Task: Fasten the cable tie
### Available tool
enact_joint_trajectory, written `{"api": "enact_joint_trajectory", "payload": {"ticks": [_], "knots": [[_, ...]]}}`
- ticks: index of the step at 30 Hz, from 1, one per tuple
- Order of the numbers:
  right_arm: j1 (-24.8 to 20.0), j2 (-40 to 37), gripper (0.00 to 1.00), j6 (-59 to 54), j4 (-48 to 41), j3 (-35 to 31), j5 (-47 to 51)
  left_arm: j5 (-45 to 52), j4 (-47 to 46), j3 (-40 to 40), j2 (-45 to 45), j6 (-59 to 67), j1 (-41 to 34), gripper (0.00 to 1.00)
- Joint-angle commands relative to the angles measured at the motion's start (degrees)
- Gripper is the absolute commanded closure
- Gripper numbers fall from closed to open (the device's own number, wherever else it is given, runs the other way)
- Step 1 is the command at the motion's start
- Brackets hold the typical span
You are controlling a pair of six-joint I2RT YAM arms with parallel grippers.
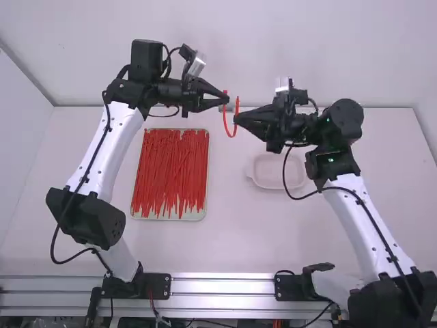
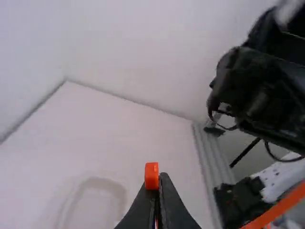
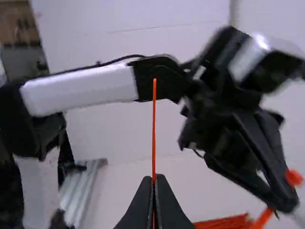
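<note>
the tie point(image 1: 229, 128) hung in the air between the two grippers, bent into a loose arc. its head point(image 2: 151, 175) was clenched in the left gripper point(image 1: 222, 100), fingers closed tight on it. the right gripper point(image 1: 237, 119) was pinched shut on the strap, and the tail point(image 3: 154, 124) stood straight up from its fingertips. the tail did not look threaded yet, though the slot was too small to make out. to do this step well, i judged the tail tip should be squared to the head's slot before any push. the head should be kept still, and the strap fed slowly so it would not buckle or slip sideways. below, on the table point(image 1: 225, 225), lay a tray point(image 1: 207, 174) of spare ties and a white dish point(image 1: 263, 179).
</note>
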Motion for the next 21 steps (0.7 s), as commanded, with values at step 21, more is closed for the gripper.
{"api": "enact_joint_trajectory", "payload": {"ticks": [21], "knots": [[3.04,5.53,1.0,34.45,0.15,-0.92,-0.5,-2.1,6.51,0.52,-0.52,23.89,-0.52,0.98]]}}
